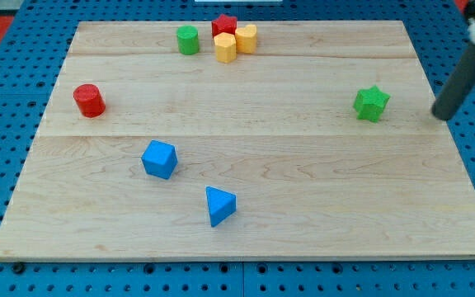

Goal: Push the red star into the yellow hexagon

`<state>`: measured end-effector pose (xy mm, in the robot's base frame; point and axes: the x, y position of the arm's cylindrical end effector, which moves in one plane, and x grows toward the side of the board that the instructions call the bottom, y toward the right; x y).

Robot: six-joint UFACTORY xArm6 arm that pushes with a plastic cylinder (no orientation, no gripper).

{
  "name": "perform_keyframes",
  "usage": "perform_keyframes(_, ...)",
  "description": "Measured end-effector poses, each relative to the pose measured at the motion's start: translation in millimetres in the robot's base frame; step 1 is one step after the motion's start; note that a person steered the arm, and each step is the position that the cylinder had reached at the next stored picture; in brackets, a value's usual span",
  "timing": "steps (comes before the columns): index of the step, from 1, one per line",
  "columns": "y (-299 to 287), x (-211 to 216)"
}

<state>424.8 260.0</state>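
The red star (223,25) sits near the view's top, middle of the wooden board (303,190). It touches a yellow hexagon (226,48) just below it. A second yellow block (246,38), shape unclear, lies to the star's right, also touching. My tip (441,116) is at the view's right, at the board's right edge, far from the star and right of the green star (371,103).
A green cylinder (188,40) stands left of the red star. A red cylinder (89,101) is at the left. A blue cube (159,159) and a blue triangular block (219,205) lie lower middle. Blue pegboard (7,99) surrounds the board.
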Motion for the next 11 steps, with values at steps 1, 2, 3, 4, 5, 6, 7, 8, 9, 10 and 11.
perform_keyframes(1,-72.0,-14.0)
perform_keyframes(2,-83.1,-44.8)
perform_keyframes(3,-83.1,-66.2)
perform_keyframes(4,-80.2,-65.7)
perform_keyframes(5,-70.5,-74.7)
perform_keyframes(6,-76.9,-86.0)
perform_keyframes(7,-66.8,-127.0)
perform_keyframes(8,-65.4,-175.5)
perform_keyframes(9,-68.6,-208.5)
perform_keyframes(10,-111.4,-227.5)
perform_keyframes(11,-219.9,-213.0)
